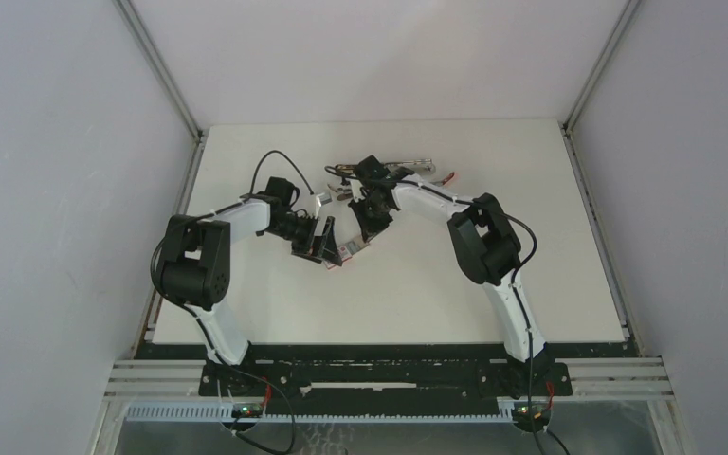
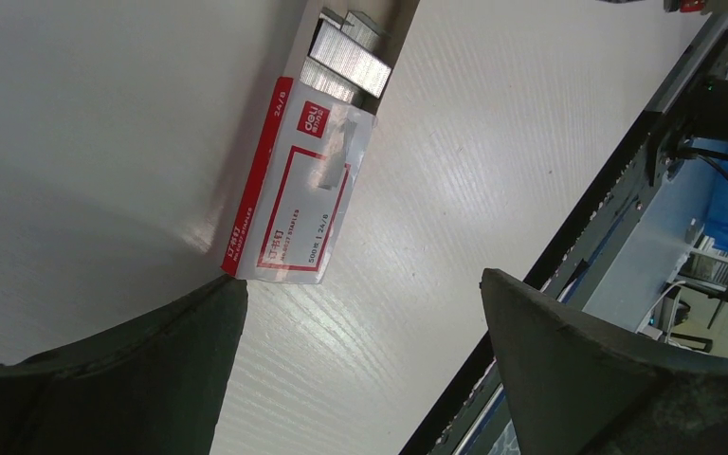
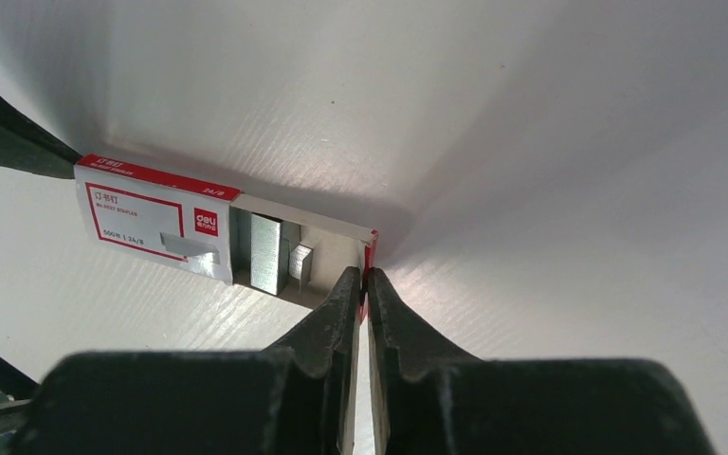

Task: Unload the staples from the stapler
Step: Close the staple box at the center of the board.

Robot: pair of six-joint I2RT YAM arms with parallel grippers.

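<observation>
Between the tips of the right claw [image 3: 365,281], pressed together, the red-edged end flap of a cardboard tray [image 3: 315,220] is clamped. Just beyond those tips, grey staples [image 3: 267,252] are seen lying in strips inside the tray, which is drawn partly out of a red-and-white box [image 3: 147,213]. The left claw [image 2: 360,284] is held wide apart and empty, the box's closed end just ahead of it on the white table [image 2: 493,142]. A grey stapler [image 1: 415,167] is seen well behind the right claw.
</observation>
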